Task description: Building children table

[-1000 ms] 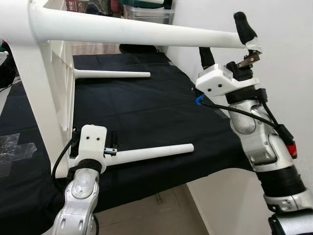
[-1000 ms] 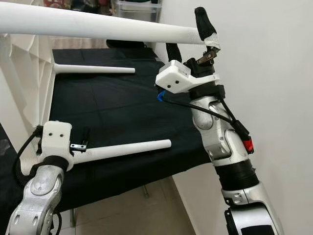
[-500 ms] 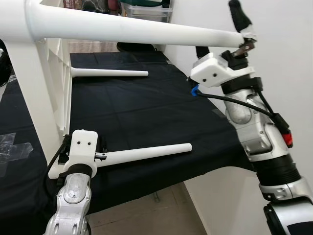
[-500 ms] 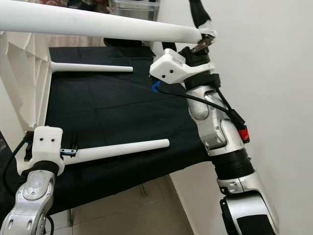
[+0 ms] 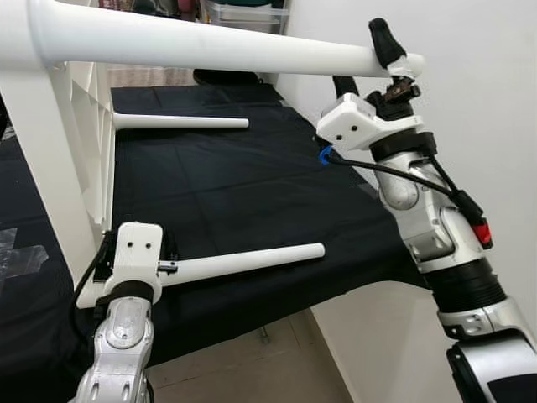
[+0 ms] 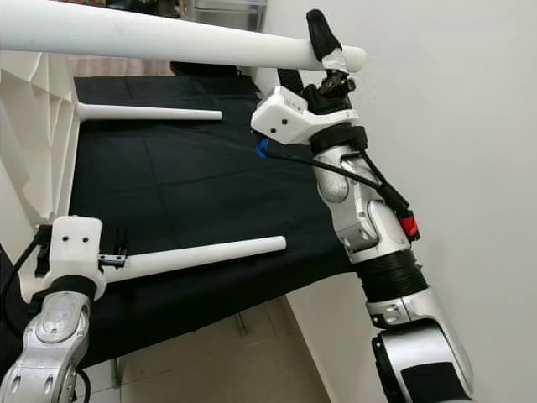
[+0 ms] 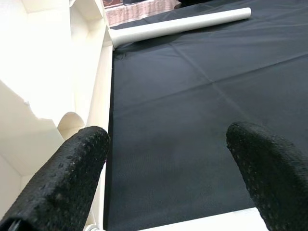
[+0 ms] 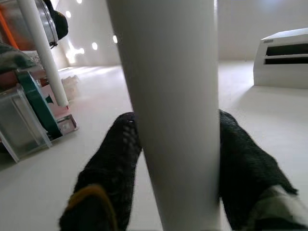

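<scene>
wall [image 5: 470,101] beside right end effector [image 5: 369,63] clamping top leg [image 5: 210,46].

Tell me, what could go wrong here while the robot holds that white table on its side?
1. The right gripper pinches the top leg near its tip, so the smooth leg could slip out and the table top could tip.
2. The left gripper is open beside the table's lower edge and holds nothing, so the table has little support there.
3. The lower leg juts out over the black cloth and may get knocked.

Smooth, faintly glossy white plastic table legs [image 5: 210,46] over matt black cloth [image 5: 252,185].
</scene>
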`<state>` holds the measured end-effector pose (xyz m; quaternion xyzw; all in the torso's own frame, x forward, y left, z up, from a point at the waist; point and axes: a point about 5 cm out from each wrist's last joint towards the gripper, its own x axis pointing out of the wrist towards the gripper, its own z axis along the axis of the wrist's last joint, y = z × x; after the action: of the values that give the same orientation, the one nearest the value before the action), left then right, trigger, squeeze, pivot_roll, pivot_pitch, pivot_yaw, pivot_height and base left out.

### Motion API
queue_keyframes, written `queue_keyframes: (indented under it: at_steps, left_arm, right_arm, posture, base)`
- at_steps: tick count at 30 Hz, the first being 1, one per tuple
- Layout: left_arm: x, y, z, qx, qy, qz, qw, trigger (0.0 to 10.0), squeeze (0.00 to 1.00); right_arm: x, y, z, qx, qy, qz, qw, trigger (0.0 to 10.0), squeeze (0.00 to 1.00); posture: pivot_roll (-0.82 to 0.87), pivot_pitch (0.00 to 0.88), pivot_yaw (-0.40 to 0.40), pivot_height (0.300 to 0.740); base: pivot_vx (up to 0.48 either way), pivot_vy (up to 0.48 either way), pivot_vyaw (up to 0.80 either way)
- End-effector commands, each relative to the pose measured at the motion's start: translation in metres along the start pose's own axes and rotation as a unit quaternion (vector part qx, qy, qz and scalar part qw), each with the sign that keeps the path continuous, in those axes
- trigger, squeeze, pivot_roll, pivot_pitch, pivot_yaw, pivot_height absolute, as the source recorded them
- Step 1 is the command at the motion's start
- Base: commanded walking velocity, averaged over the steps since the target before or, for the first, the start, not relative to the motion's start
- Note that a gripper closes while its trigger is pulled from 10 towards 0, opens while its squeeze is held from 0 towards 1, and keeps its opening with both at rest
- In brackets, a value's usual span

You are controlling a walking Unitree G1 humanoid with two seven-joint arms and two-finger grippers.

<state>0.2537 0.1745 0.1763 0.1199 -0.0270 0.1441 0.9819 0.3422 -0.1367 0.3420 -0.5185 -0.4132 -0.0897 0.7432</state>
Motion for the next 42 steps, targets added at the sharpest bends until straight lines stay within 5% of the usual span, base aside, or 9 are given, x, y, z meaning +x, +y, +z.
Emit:
queue_keyframes:
  at_steps: [1, 9, 18, 20, 27, 29, 34, 38, 42]
  left_arm:
    - [0.001, 0.015, -0.008, 0.013, 0.017, 0.047, 0.999, 10.0, 0.0]
    - [0.005, 0.034, -0.02, 0.029, 0.04, 0.084, 0.995, 10.0, 0.0]
    - [0.032, 0.084, -0.013, 0.082, 0.016, 0.153, 0.985, 10.0, 0.0]
    - [0.049, 0.115, 0.007, 0.102, -0.018, 0.193, 0.976, 10.0, 0.0]
    - [0.068, 0.143, 0.037, 0.126, -0.067, 0.217, 0.966, 10.0, 0.0]
    - [0.083, 0.161, 0.065, 0.144, -0.107, 0.229, 0.957, 10.0, 0.0]
    - [0.086, 0.165, 0.074, 0.152, -0.119, 0.23, 0.954, 10.0, 0.0]
    - [0.097, 0.171, 0.103, 0.168, -0.159, 0.228, 0.946, 10.0, 0.0]
    - [0.111, 0.17, 0.16, 0.199, -0.239, 0.212, 0.927, 10.0, 0.0]
  right_arm:
    - [0.002, 0.006, -0.002, 0.004, 0.003, 0.01, 1.0, 0.0, 0.0]
    - [0.007, 0.005, -0.006, 0.009, 0.008, 0.006, 1.0, 0.0, 0.0]
    - [0.019, -0.001, -0.018, 0.02, 0.03, -0.015, 0.999, 0.0, 0.0]
    - [0.025, -0.002, -0.028, 0.031, 0.05, -0.021, 0.998, 0.0, 0.0]
    - [0.029, -0.001, -0.043, 0.063, 0.096, -0.031, 0.993, 0.0, 0.0]
    - [0.026, 0.006, -0.059, 0.11, 0.155, -0.03, 0.981, 0.0, 0.0]
    - [0.023, 0.011, -0.063, 0.132, 0.179, -0.023, 0.975, 0.0, 0.0]
    - [0.014, 0.025, -0.073, 0.17, 0.227, -0.013, 0.959, 0.0, 0.0]
    - [-0.001, 0.046, -0.081, 0.225, 0.285, -0.002, 0.932, 0.0, 0.0]
  posture:
    - [0.11, 0.118, -0.158, 0.74]
    - [0.11, 0.122, -0.163, 0.74]
    - [0.11, 0.121, -0.158, 0.74]
    - [0.11, 0.116, -0.156, 0.74]
    - [0.12, 0.113, -0.157, 0.74]
    - [0.13, 0.111, -0.158, 0.74]
    - [0.13, 0.111, -0.158, 0.74]
    - [0.14, 0.109, -0.158, 0.74]
    - [0.15, 0.103, -0.159, 0.74]
  base:
    - [0.0, 0.0, 0.0]
    - [0.0, 0.0, 0.0]
    - [0.0, 0.0, 0.0]
    - [0.0, 0.0, 0.0]
    - [0.0, 0.0, 0.0]
    - [0.0, 0.0, 0.0]
    - [0.0, 0.0, 0.0]
    - [0.0, 0.0, 0.0]
    - [0.0, 0.0, 0.0]
